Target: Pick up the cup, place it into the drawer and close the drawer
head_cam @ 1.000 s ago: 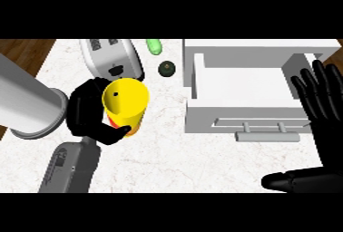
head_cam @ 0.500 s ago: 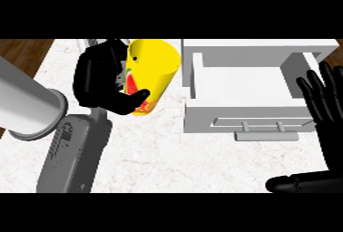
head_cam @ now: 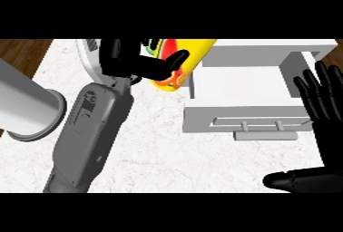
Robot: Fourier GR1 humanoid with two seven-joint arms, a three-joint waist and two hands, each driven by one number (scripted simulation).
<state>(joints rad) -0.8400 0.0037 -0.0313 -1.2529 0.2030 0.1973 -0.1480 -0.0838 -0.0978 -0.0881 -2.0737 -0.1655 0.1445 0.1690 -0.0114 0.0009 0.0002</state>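
The robot's black left hand, at the top centre of the frame, has its fingers and thumb curled round the yellow plastic cup with the red-orange print, which it holds tilted above the counter, just beside the left wall of the open white drawer. The cup sits partly over the drawer's left edge, its far end reaching up and to the right over the drawer. The black right hand rests open with straight fingers at the right edge of the frame, beside the drawer's right wall and near the grey bar handle. The likely trouble from here is the cup catching the drawer's left wall as it comes across, because it hangs so close to that wall and at a tilt; released early, it could fall outside the compartment onto the counter.
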